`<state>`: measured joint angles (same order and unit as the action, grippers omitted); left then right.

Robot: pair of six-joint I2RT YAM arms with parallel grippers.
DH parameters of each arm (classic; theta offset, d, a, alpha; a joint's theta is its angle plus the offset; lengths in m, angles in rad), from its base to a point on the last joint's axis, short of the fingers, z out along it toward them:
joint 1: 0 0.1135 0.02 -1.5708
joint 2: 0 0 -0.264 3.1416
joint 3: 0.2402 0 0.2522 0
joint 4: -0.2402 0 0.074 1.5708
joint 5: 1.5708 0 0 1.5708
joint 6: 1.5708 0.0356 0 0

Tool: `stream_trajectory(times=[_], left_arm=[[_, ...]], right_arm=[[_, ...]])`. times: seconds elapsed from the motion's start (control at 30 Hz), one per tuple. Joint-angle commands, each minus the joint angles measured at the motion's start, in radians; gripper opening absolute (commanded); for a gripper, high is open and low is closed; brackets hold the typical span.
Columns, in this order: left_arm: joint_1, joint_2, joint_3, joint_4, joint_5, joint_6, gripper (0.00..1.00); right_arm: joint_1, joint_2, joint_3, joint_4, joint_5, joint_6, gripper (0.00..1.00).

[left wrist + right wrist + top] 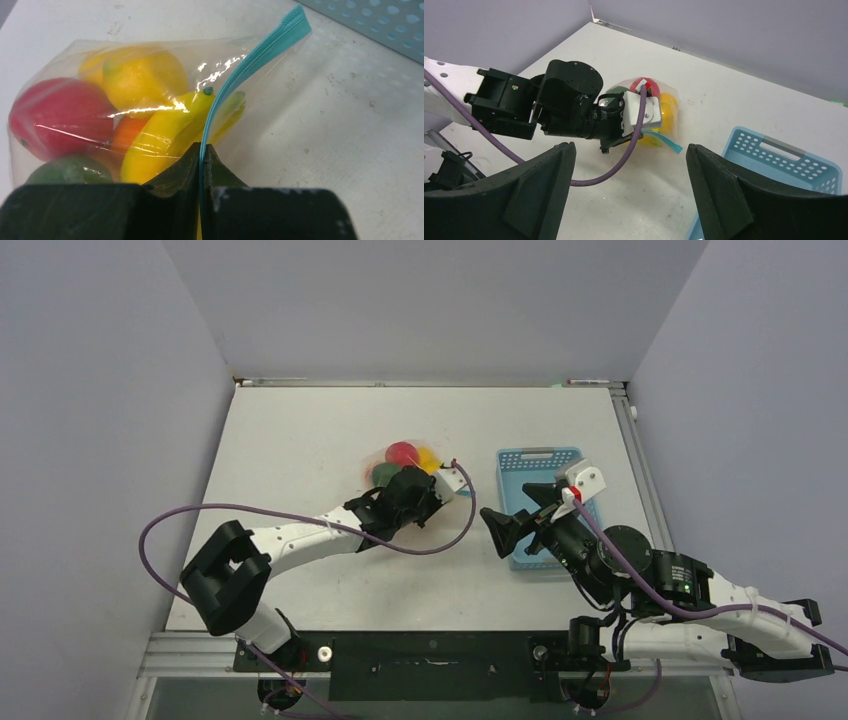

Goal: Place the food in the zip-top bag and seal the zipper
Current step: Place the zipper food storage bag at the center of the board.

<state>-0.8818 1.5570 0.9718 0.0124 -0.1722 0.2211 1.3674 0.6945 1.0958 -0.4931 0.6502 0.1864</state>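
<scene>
While tight on zipper [250, 62], left tool [202, 148].

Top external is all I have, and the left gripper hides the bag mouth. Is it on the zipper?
Observer: Yes. The left wrist view shows the left gripper shut on the zipper, with the strip pinched between its fingers.
Operator: What food is in?
Observer: Through the zip-top bag that view shows bananas, a yellow round, a red one and a green one, all inside.
Operator: Right gripper holding anything?
Observer: No. The right wrist view shows the right gripper open, with nothing between its fingers, facing the bag.
</scene>
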Motion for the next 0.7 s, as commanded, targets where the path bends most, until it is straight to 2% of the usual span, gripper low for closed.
stream_trajectory(times=[0.0,0.07,0.27,0.57,0.63,0.67], left_arm=[[-0.030,-0.075,-0.040,0.078,-0.011,-0.098,0.05],[-0.042,-0.095,-0.057,0.088,-0.004,-0.121,0.13],[-0.080,-0.152,-0.099,0.107,0.029,-0.198,0.47],[-0.132,-0.281,-0.145,0.099,0.029,-0.289,0.73],[-0.134,-0.317,-0.149,0.078,0.025,-0.305,0.80],[-0.134,-0.335,-0.148,0.062,0.018,-0.309,0.88]], right_arm=[[-0.006,0.031,0.013,-0.036,0.050,0.044,0.84],[-0.006,0.031,0.018,-0.051,0.065,0.060,0.84],[-0.006,0.024,0.021,-0.082,0.101,0.103,0.88],[-0.005,0.014,0.018,-0.130,0.174,0.163,0.91],[-0.006,0.011,0.015,-0.138,0.191,0.170,0.96],[-0.006,0.011,0.013,-0.141,0.196,0.171,0.98]])
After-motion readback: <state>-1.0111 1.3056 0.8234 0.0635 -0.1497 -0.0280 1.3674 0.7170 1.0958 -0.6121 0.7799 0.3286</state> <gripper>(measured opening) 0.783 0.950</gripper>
